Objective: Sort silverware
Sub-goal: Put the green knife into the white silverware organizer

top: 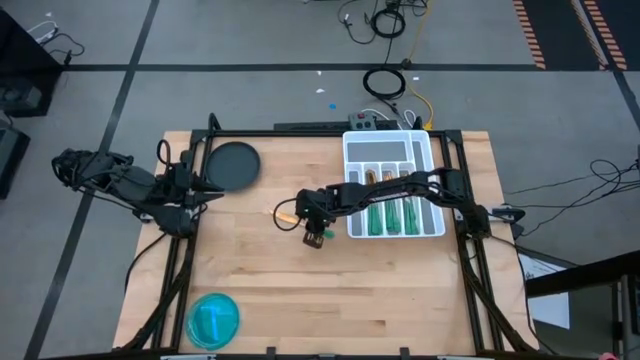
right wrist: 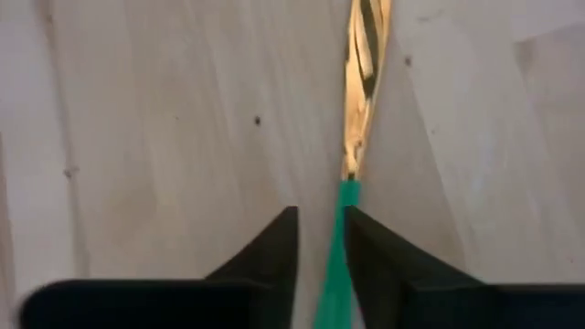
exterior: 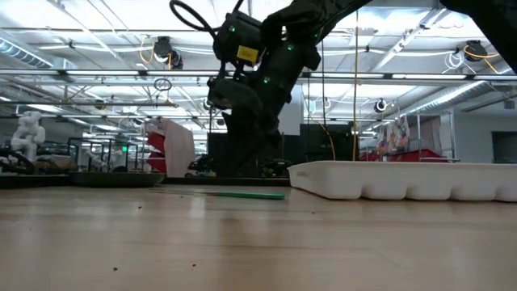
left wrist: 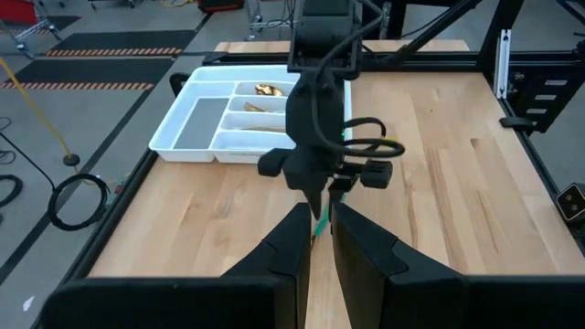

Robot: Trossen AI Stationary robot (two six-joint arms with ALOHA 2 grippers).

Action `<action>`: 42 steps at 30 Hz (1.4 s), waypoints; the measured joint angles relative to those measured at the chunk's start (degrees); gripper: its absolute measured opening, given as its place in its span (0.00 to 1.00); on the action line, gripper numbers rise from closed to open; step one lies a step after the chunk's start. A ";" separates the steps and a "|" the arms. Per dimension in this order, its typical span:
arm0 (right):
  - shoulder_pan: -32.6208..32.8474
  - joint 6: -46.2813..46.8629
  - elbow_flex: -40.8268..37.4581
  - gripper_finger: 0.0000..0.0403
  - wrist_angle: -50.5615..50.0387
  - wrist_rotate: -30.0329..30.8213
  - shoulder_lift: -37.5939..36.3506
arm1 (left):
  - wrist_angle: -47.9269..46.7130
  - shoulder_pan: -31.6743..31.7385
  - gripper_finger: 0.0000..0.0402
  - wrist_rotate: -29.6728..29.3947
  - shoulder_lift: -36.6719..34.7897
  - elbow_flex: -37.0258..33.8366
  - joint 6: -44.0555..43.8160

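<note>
At frame centre, the right gripper straddles a knife's green handle on the tabletop, fingers slightly apart; next: clamp, lift toward the tray; left gripper waits, state indeterminable.

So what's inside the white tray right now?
The white tray holds green-handled silverware in its long slots, gold heads toward the far end. The right arm crosses over the tray and covers part of those slots. The wide crosswise compartment looks bare.
</note>
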 joint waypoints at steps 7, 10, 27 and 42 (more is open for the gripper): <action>-1.18 -1.31 0.00 0.45 1.07 3.30 0.20 | 0.00 0.00 0.14 -0.64 0.00 0.00 0.02; -1.76 -1.64 0.00 0.47 2.44 3.65 0.28 | 0.01 0.02 0.14 -1.10 0.00 0.00 0.00; -0.79 -3.80 0.07 0.44 9.63 6.27 5.49 | -0.42 0.01 0.14 -1.72 0.00 0.00 -0.02; 2.78 -4.71 0.72 0.39 -1.58 11.37 7.92 | -2.73 0.02 0.14 -1.72 -0.02 0.00 -0.48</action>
